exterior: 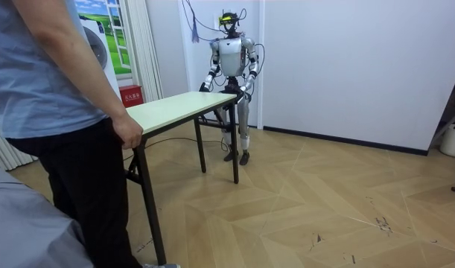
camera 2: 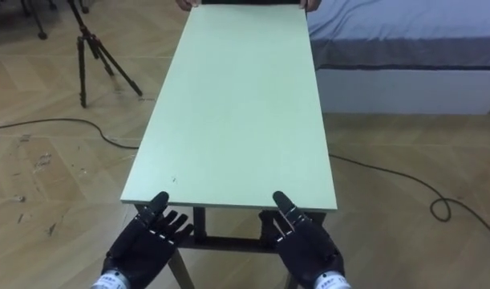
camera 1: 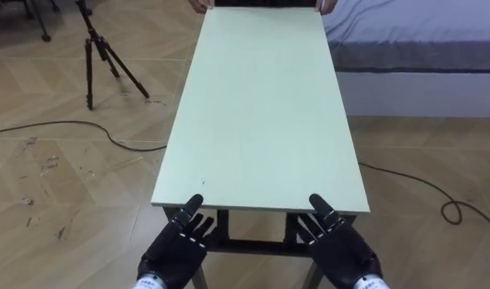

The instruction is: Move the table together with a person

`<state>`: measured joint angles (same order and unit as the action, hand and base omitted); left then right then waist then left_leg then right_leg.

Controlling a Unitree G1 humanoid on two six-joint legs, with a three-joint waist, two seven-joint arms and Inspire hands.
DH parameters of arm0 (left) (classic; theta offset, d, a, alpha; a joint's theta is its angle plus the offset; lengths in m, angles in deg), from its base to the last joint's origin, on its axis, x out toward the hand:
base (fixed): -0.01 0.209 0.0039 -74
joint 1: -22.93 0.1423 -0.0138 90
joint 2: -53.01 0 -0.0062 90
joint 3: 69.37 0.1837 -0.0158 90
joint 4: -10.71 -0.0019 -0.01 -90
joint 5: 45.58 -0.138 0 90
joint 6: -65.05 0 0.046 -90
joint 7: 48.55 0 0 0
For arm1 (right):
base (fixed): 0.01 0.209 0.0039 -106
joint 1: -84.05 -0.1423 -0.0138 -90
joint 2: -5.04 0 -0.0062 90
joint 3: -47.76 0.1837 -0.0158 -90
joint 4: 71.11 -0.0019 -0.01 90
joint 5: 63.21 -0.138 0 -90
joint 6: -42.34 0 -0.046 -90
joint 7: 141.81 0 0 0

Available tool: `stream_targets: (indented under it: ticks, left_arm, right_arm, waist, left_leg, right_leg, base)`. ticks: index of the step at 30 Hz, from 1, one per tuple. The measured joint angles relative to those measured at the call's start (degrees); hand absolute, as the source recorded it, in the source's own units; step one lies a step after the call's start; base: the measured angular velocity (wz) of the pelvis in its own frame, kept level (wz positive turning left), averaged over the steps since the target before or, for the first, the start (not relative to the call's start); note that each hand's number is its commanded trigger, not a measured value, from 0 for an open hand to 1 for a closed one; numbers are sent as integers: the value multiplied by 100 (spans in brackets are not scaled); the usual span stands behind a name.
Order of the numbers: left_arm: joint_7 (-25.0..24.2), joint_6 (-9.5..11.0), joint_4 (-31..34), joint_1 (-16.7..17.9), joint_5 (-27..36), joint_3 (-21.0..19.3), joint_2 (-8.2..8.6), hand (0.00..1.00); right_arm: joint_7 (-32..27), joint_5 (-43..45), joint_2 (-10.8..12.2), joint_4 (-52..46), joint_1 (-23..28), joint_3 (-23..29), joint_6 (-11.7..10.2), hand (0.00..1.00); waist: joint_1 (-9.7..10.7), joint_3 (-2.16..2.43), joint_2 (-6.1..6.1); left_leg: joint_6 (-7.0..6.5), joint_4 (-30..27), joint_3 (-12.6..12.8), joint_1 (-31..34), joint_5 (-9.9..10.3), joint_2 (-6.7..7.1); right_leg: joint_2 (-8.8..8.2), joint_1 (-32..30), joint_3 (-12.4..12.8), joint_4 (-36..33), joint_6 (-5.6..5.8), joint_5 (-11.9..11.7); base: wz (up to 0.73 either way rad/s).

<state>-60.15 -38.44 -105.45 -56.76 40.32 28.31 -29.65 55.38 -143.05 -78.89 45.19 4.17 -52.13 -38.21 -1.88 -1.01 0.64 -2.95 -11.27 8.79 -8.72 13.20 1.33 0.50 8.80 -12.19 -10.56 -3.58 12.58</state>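
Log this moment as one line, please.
pale green rectangular table standing | left hand open, near edge | right hand open, near edge | person holds far end

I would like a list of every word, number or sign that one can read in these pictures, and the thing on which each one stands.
No text here is readable.
table: its top is plain, with no print.
red box on the floor by the wall, beyond the table: white marks, too small to read.
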Motion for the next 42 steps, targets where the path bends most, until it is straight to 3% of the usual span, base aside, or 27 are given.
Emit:
stream_targets:
  ticks: [3, 11, 16, 24, 37, 42]
  left_arm:
    - [0, -33, -1, 0, 0, -94, 98, 0]
    - [0, -35, 1, -33, 4, -125, 140, 0]
    - [157, -19, 25, -87, 25, -134, 236, 0]
    - [409, 107, 249, -338, 254, -138, 317, 0]
    - [417, 246, 378, -341, 251, -132, 365, 0]
    - [906, 334, 770, -324, 243, -134, 368, 0]
  right_arm:
    - [-18, -119, 64, 0, -5, 37, 8, 0]
    - [-177, -433, 170, -1, -117, 71, 13, 0]
    - [-144, -923, 350, -2, -125, 207, -10, 0]
    - [-163, -1024, 447, -1, -334, 232, -59, 0]
    - [-123, -987, 653, -1, -357, 199, -188, 0]
    - [-101, -984, 764, -24, -356, 196, -321, 0]
  waist:
    - [0, 6, -3]
    - [2, 28, 25]
    - [24, 47, 120]
    - [156, -15, 247]
    - [176, -35, 171]
    - [184, -23, 68]
  left_leg:
    - [0, -1, -7, -4, 0, 0]
    - [0, -5, -14, 1, 0, -3]
    - [0, -13, -17, -5, 0, -10]
    - [-3, 3, -69, 12, 2, -19]
    - [-1, -5, -111, 131, 0, -20]
    - [0, -24, -154, 233, 0, -25]
  right_leg:
    - [0, 1, 10, -1, 0, 0]
    - [6, 23, 22, -21, -4, -6]
    - [12, 29, 36, -23, -1, -38]
    - [39, -7, 52, -5, -7, -76]
    - [52, -85, 42, 69, -16, -82]
    - [58, -152, 14, 69, -17, -122]
  base:
    - [-1]
    - [-1]
    - [0]
    - [0]
    - [0]
    - [3]
